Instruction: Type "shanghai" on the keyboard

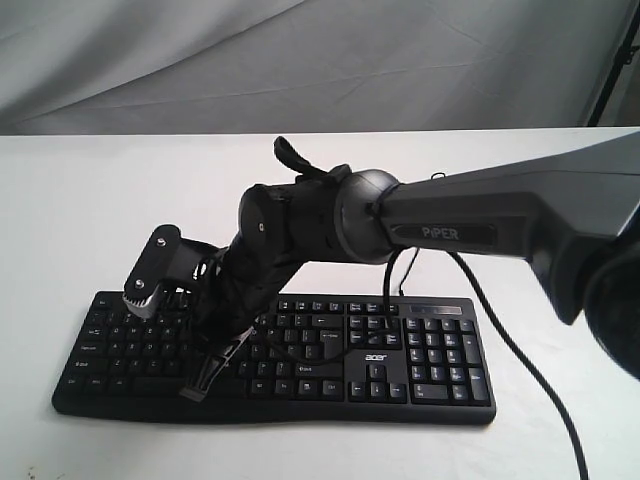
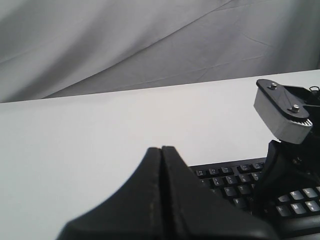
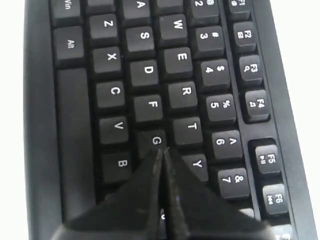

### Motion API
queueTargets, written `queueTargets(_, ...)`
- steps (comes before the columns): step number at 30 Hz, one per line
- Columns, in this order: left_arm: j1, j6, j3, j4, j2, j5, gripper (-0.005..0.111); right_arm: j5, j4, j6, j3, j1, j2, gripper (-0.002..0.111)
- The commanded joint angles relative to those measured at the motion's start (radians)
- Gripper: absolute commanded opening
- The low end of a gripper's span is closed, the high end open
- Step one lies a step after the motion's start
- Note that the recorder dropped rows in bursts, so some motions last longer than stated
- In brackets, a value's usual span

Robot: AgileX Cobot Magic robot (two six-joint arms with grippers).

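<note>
The black keyboard (image 1: pixel 440 362) lies on the white table, with its "acer" logo right of the letter block. My right arm reaches across from the right, and my right gripper (image 1: pixel 195 386) points down over the left letter keys. In the right wrist view my right gripper (image 3: pixel 161 150) is shut with nothing in it, its tips at the edge of the G key (image 3: pixel 156 139), beside Y. Whether it presses a key I cannot tell. My left gripper (image 2: pixel 161 148) is shut and empty, off the keyboard (image 2: pixel 227 181) over bare table. It does not show in the exterior view.
The white table (image 1: pixel 90 200) runs back to a grey cloth backdrop (image 1: pixel 300 60). A black cable (image 1: pixel 525 372) trails from the right arm across the table to the front right. The right gripper's black housing (image 2: pixel 283 114) stands above the keyboard's left part.
</note>
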Motion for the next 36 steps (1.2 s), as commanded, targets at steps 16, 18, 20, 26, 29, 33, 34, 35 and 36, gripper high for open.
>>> queueTargets(16,-0.004,-0.003,0.004,0.001,-0.003,-0.005,0.000,0.200,0.021,0.002,-0.383,0.041,0.172,0.000)
queueTargets(18,-0.004,-0.003,0.004,0.001,-0.003,-0.005,0.000,0.209,0.021,0.004,-0.424,0.044,0.190,0.000)
queueTargets(20,-0.004,-0.003,0.004,0.001,-0.003,-0.005,0.000,0.215,0.018,0.008,-0.455,0.052,0.195,0.000)
queueTargets(26,-0.004,-0.003,0.004,0.001,-0.003,-0.005,0.000,0.225,-0.004,0.053,-0.519,0.064,0.226,0.000)
queueTargets(29,-0.004,-0.003,0.004,0.001,-0.003,-0.005,0.000,0.273,-0.005,0.065,-0.583,0.064,0.267,0.000)
queueTargets(33,-0.004,-0.003,0.004,0.001,-0.003,-0.005,0.000,0.302,-0.011,0.080,-0.641,0.066,0.298,0.000)
queueTargets(34,-0.004,-0.003,0.004,0.001,-0.003,-0.005,0.000,0.302,-0.014,0.081,-0.643,0.066,0.300,0.000)
queueTargets(35,-0.004,-0.003,0.004,0.001,-0.003,-0.005,0.000,0.304,-0.017,0.081,-0.643,0.066,0.300,0.000)
queueTargets(36,-0.004,-0.003,0.004,0.001,-0.003,-0.005,0.000,0.305,-0.021,0.086,-0.643,0.066,0.300,0.000)
